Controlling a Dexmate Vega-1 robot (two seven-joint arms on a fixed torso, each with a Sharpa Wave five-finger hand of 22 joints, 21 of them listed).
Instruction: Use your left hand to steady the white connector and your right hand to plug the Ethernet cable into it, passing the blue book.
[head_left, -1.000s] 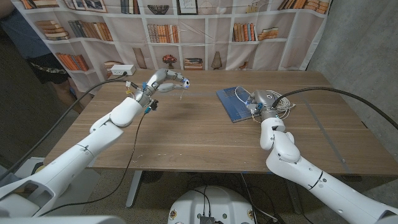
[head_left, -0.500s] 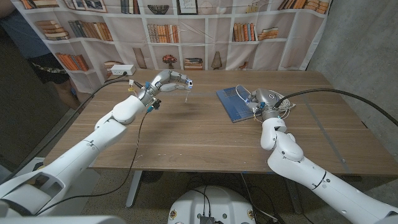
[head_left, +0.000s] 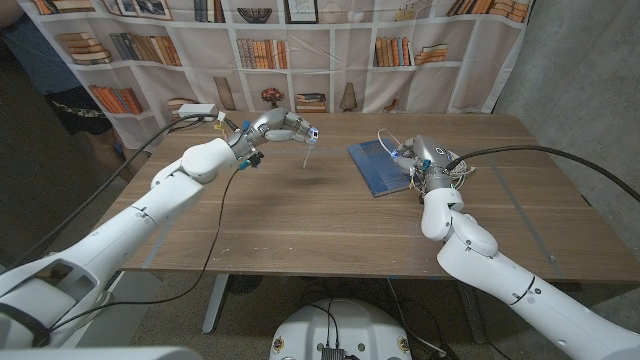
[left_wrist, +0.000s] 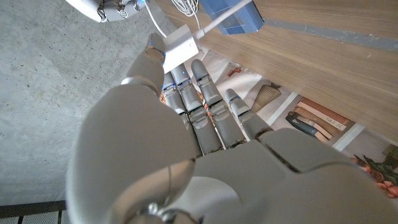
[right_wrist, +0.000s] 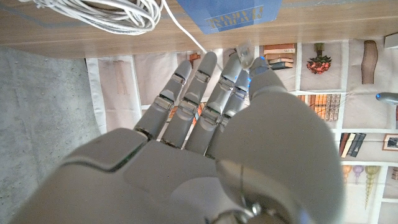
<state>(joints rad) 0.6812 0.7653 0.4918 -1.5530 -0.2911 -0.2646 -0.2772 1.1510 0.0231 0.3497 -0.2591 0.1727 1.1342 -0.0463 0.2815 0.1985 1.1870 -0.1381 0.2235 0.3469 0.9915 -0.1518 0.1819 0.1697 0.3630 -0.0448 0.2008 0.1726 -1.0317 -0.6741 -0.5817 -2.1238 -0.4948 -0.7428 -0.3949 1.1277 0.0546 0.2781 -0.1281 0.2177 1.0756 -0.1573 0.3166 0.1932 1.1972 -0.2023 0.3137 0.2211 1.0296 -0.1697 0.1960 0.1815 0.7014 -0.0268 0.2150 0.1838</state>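
- The wooden table (head_left: 300, 215) is spreading across the head view, with a bookshelf-printed backdrop (head_left: 330, 50) hanging behind its far edge.
- The left arm (head_left: 150, 205) is reaching in from the near left corner toward the far middle of the table, and the right arm (head_left: 480, 265) is reaching up from the near right corner toward the far right part.
- The blue book (head_left: 378, 165) is lying flat on the far right part of the table, just beside the right hand on its left side.
- The coil of white Ethernet cable (right_wrist: 106, 14) is lying bunched on the table beside the book, with one strand running from it to the right hand.
- The left hand (head_left: 282, 128) is hovering above the table, well apart from the book, and is pinching the white connector (left_wrist: 180, 45) between its thumb and fingertips; a thin white lead is running from the connector.
- The right hand (head_left: 420, 158) is hanging over the book's right edge, its fingers (right_wrist: 186, 93) lying close together and reaching forward, and is pinching the cable's clear plug (right_wrist: 244, 50) between thumb and fingertip.
- A white box (head_left: 197, 111) is sitting at the table's far left edge.
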